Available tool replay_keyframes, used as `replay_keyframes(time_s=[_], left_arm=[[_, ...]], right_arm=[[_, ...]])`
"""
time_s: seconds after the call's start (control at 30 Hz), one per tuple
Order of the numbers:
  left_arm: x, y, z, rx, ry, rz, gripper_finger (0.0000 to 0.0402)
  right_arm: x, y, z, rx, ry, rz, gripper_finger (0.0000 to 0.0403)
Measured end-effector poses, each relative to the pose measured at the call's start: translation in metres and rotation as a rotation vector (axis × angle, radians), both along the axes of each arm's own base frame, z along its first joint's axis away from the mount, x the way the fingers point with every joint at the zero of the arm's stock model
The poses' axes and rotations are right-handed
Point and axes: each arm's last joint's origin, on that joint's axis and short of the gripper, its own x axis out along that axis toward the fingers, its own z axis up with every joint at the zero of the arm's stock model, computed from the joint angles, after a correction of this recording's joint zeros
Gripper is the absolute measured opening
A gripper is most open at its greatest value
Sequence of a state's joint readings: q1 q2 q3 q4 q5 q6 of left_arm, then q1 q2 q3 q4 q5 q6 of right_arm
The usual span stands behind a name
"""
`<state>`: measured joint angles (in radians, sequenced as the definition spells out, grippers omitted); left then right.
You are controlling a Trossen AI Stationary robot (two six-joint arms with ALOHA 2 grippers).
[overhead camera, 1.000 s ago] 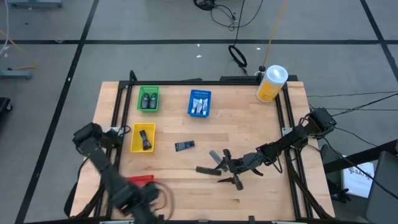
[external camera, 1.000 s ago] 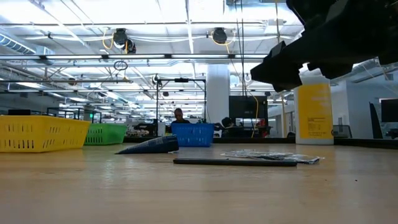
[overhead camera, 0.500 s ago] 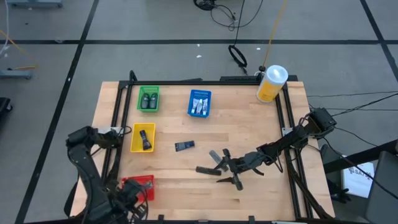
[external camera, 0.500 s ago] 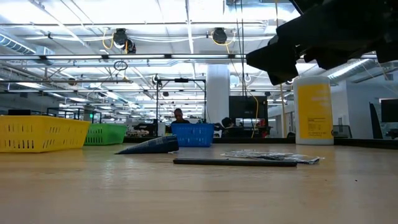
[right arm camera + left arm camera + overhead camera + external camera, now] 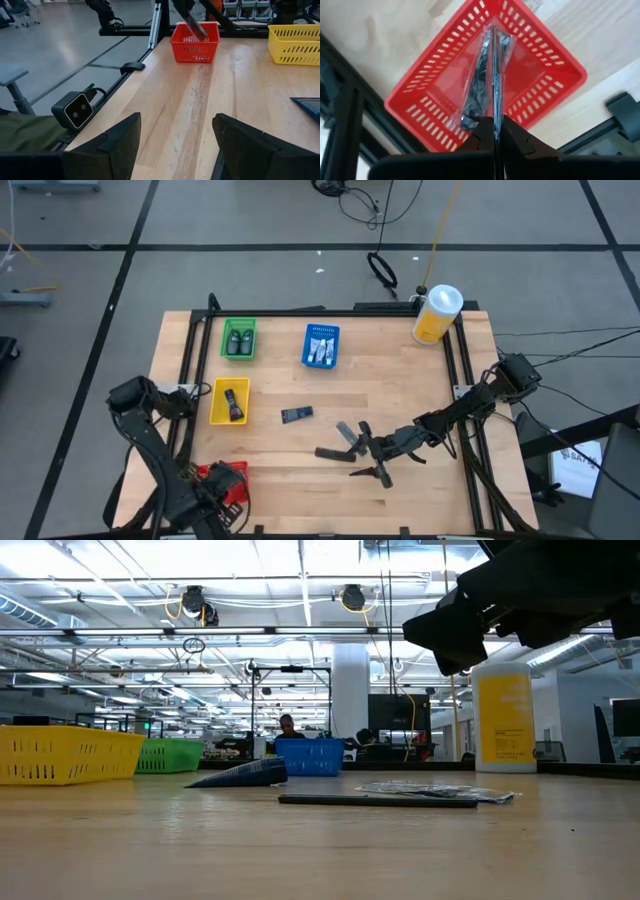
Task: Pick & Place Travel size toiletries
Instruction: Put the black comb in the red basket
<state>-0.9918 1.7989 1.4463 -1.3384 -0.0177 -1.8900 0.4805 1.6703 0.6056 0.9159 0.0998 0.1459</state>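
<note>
My left gripper (image 5: pixel 495 124) is over the red tray (image 5: pixel 427 107) at the table's near left corner (image 5: pixel 222 478), shut on a grey flat packet (image 5: pixel 482 82). My right gripper (image 5: pixel 366 452) hovers open in the near middle of the table. A grey flat packet and a long dark thing lie flat on the table by its fingers. A dark tube (image 5: pixel 296 415) lies flat on the wood. Dark little bottles sit in the green tray (image 5: pixel 238 338), whitish tubes in the blue tray (image 5: pixel 321 345), and a black tube in the yellow tray (image 5: pixel 229 401). My left gripper pinches the grey flat packet by its upper end (image 5: pixel 494 112) between the two fingers, from above. The packet shows edge-on and hangs below the fingers. Its lower end (image 5: pixel 202 34) reaches inside the red tray's rim; whether it touches the tray floor I cannot tell.
A big yellow canister with a white lid (image 5: pixel 437 313) stands at the far right corner. Black rails run along the table's left and right sides (image 5: pixel 185 380). Bare wood lies between the red tray and the right gripper (image 5: pixel 200 100). A person shows far behind the table (image 5: pixel 287 725).
The left arm has shifted at the near left corner, coming down over the red tray, which now shows more fully; its gripper stays shut on the packet. The right gripper has kept its place over the grey packet and the dark thing.
</note>
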Motion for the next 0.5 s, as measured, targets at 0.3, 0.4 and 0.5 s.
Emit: replay_keyframes(time_s=[0.3,0.4,0.5], left_arm=[[-0.012,0.025,-0.023,-0.15,-0.111,0.011,0.0017],[-0.016,0.03,-0.031,-0.184,-0.131,-0.007,0.0018],[-0.019,0.034,-0.032,-0.2,-0.142,-0.013,0.0022]], right_arm=[[0.0,0.0,0.0,0.009,0.004,-0.002,0.024],[0.0,0.0,0.0,0.008,0.004,-0.002,0.024],[0.0,0.0,0.0,0.006,0.003,-0.002,0.024]])
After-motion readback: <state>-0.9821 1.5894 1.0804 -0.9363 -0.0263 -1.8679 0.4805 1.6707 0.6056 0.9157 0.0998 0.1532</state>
